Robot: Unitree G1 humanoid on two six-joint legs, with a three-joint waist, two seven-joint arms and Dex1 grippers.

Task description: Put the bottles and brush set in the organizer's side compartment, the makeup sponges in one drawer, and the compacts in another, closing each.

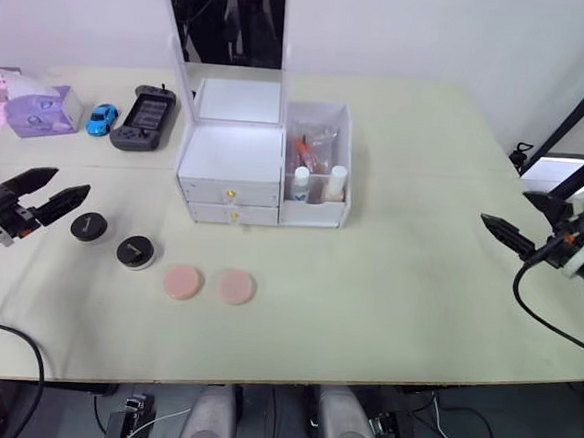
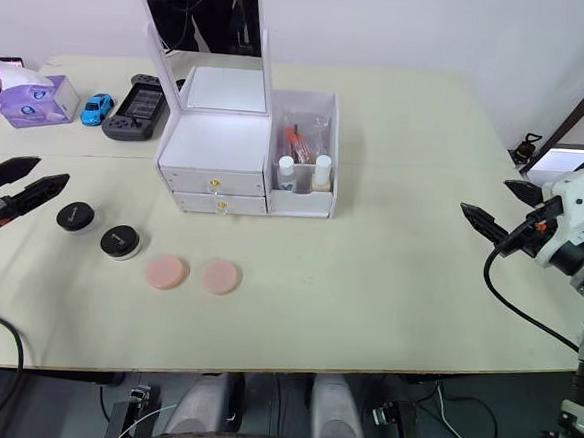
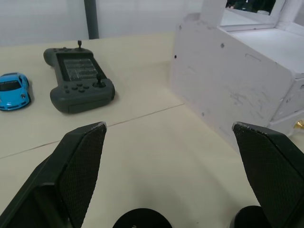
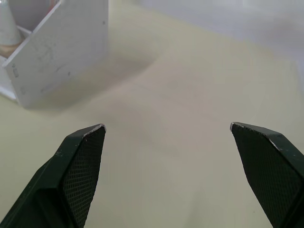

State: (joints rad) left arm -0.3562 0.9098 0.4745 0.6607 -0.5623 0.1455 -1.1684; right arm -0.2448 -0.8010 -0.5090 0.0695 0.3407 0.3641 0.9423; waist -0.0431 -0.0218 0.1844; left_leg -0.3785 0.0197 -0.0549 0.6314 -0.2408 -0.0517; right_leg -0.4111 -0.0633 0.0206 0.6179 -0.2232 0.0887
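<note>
I see both bottles (image 1: 318, 181) and the brush set (image 1: 311, 146) in the organizer's (image 1: 231, 165) side compartment; drawers closed. Sponges (image 1: 208, 284) and compacts (image 1: 112, 240) lie on the table (image 1: 419, 268). My left gripper (image 1: 51, 190) hangs spread beside the compacts, my right gripper (image 2: 493, 206) spread, well apart.

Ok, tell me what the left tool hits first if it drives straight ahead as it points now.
Probably the organizer, ahead of the open left tool; the compacts lie below its path. Depth is uncertain.
</note>
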